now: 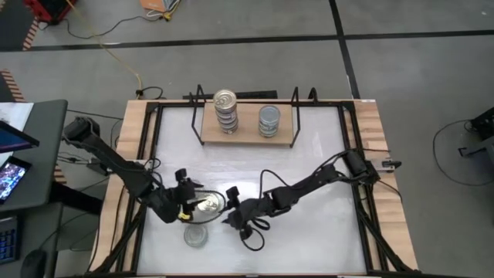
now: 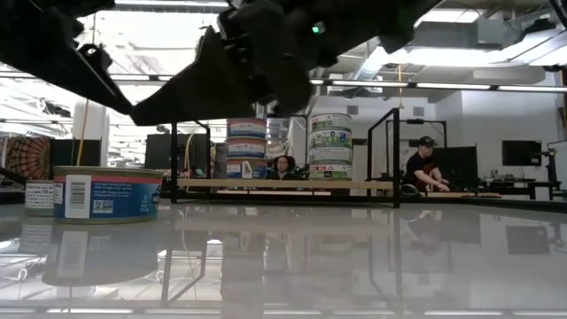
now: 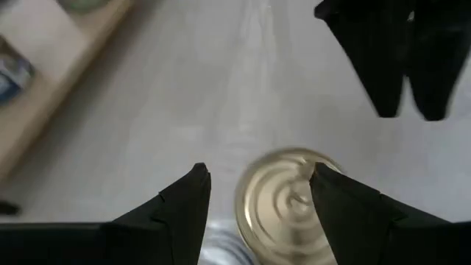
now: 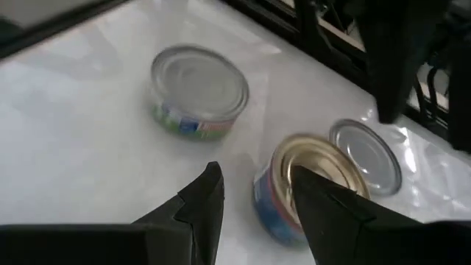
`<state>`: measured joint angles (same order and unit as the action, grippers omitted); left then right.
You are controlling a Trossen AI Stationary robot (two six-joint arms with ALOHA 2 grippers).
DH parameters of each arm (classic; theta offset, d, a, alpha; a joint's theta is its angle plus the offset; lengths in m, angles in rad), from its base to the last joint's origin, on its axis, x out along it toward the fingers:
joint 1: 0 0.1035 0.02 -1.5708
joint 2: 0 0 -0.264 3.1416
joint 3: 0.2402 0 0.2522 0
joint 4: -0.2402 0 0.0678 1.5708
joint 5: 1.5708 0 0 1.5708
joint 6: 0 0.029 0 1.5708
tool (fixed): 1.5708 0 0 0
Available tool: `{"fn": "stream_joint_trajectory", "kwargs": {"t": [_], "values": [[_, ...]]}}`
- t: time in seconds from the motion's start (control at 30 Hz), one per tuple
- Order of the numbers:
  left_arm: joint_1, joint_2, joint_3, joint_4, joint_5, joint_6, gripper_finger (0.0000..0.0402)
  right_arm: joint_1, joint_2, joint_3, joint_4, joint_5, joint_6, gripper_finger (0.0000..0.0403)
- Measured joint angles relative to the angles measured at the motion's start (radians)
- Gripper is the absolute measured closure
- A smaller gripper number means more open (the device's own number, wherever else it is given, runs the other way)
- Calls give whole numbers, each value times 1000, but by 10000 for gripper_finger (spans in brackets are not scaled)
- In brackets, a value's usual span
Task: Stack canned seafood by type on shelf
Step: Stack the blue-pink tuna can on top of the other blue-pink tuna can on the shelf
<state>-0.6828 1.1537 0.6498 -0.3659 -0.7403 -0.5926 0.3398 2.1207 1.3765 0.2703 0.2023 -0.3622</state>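
Note:
The shelf (image 1: 247,136) stands at the table's far side with two stacks of tins, one gold-topped (image 1: 225,100) and one silver-topped (image 1: 268,117). A gold-topped tin (image 1: 208,203) stands on the table near its front, between my two grippers. My left gripper (image 1: 187,205) is open just left of it, and the tin (image 3: 287,210) shows past its fingertips. My right gripper (image 1: 231,208) is open just right of it, with the tin (image 4: 309,184) right before its fingers. A silver-topped tin (image 4: 366,154) sits under my left gripper, and another (image 1: 196,235) stands nearer the front edge.
The table's raised wooden rim and black frame (image 1: 147,177) run close behind my left arm. The shelf's black wire ends (image 1: 199,116) stand up at both sides of the board. People sit in the room beyond the table (image 2: 425,168). Bare tabletop lies right of my right arm (image 1: 324,232).

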Motion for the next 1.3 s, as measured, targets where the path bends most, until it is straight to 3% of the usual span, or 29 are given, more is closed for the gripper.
{"fn": "stream_joint_trajectory", "kwargs": {"t": [0.17,0.27,0.5,0.8,0.93,1.3], "values": [[-3,-42,0,-35,130,-87,178,-34,61,73,1,-29,32,207],[-3,-41,0,-42,155,-90,178,-49,103,119,-23,-52,30,207],[-2,-41,0,-48,158,-98,178,-65,124,174,-211,-74,39,213],[-2,-41,0,-44,135,-100,178,-85,113,179,-364,-57,83,285],[-2,-41,0,-38,133,-100,178,-92,118,175,-429,-3,131,304],[-1,-18,1,54,174,-82,178,-107,51,170,-631,62,264,311]]}}
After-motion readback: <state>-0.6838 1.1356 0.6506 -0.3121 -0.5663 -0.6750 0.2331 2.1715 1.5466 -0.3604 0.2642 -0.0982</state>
